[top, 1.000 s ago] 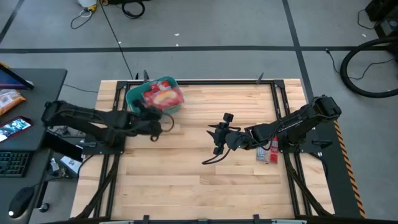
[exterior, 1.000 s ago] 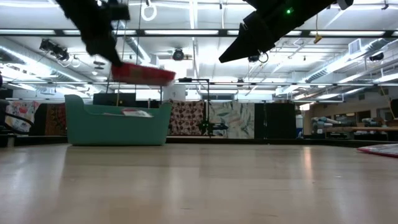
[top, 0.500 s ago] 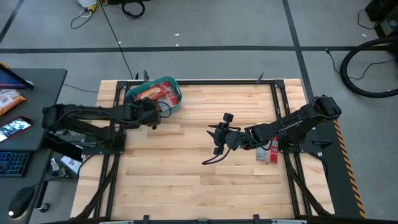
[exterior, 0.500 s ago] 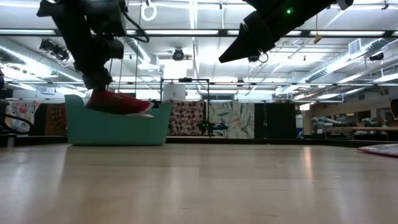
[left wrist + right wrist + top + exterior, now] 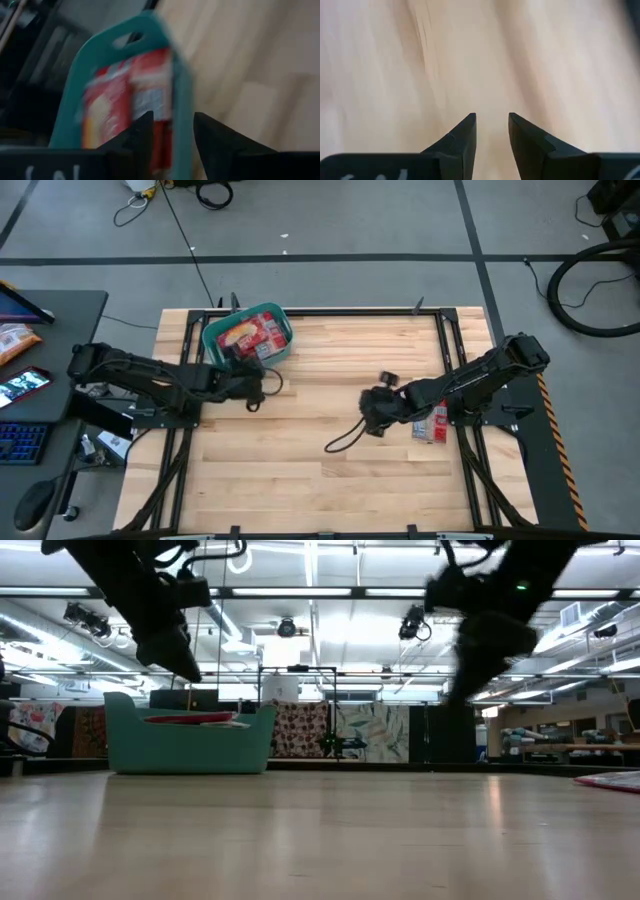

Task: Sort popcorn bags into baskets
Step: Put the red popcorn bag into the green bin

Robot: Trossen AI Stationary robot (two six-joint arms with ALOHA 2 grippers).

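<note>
**Red bags in the teal tub, both claws holding nothing**

I see my left gripper [image 5: 252,383] just beside the teal tub [image 5: 212,336], above the wooden table [image 5: 300,470]. Its two fingers [image 5: 141,131] are spread apart and nothing sits between them. The popcorn bags [image 5: 255,336] lie inside the tub, red with white and yellow print. The tub sits at the far left corner of the table.

My right gripper [image 5: 376,406] hangs over the middle of the table. Its fingers [image 5: 465,131] stand apart too, and I see only bare wood past them. One more popcorn bag [image 5: 432,423] lies flat near the right edge, partly under the right arm.
</note>
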